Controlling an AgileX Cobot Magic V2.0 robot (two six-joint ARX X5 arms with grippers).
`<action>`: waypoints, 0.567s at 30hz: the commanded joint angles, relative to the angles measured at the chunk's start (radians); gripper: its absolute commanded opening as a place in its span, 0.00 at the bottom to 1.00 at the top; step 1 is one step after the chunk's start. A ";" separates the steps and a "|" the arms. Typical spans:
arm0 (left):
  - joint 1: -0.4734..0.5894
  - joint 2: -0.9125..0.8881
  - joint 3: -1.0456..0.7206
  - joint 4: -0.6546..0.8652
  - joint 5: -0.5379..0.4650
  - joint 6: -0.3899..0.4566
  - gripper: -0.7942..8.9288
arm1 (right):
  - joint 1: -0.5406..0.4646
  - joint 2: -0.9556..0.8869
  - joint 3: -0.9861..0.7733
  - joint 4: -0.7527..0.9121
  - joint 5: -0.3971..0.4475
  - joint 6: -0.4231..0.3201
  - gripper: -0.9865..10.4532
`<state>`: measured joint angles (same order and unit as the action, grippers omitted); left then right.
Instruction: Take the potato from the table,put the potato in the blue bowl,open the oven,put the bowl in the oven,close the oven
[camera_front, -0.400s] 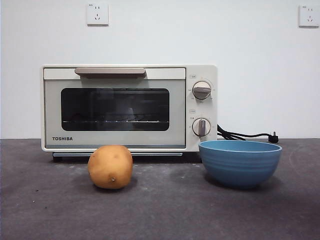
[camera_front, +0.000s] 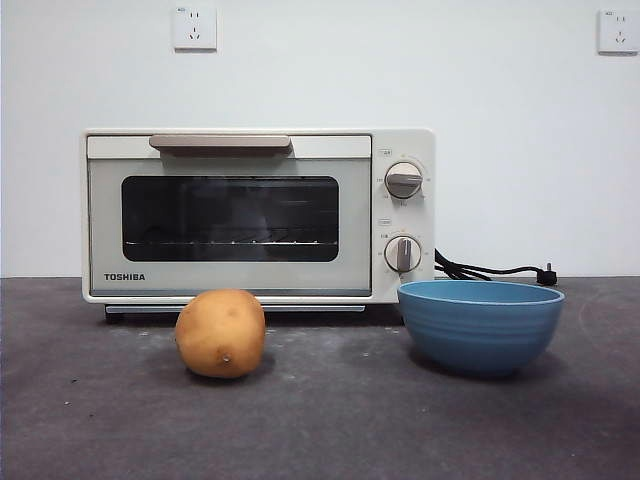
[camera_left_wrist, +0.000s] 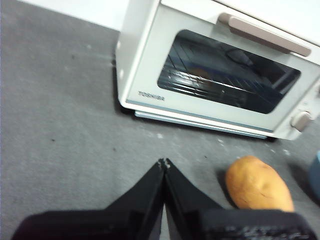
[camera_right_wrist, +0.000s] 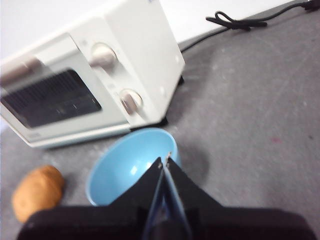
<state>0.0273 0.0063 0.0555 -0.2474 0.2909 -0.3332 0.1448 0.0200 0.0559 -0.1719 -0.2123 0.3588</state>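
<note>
Potato (camera_front: 220, 333) sat on the desk (camera_front: 330, 420), bowl (camera_front: 480, 325) at its 3 o'clock, oven (camera_front: 258, 215) shut behind. Left fingers (camera_left_wrist: 164, 162) and right fingers (camera_right_wrist: 164, 161) were both closed, holding nothing.

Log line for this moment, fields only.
potato: on table, untouched | blue bowl: empty | oven: door closed | left gripper: shut, above table near potato | right gripper: shut, short of bowl
</note>
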 joint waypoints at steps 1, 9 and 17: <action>0.003 -0.001 0.058 -0.033 0.029 -0.033 0.07 | 0.002 0.019 0.058 0.013 -0.027 0.038 0.08; 0.003 0.062 0.248 -0.164 0.109 -0.032 0.07 | 0.003 0.211 0.272 -0.069 -0.144 0.032 0.08; 0.000 0.237 0.462 -0.325 0.261 0.085 0.07 | 0.010 0.503 0.593 -0.378 -0.341 -0.174 0.08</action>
<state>0.0273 0.2249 0.5026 -0.5571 0.5323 -0.3016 0.1520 0.5011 0.6209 -0.5240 -0.5453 0.2604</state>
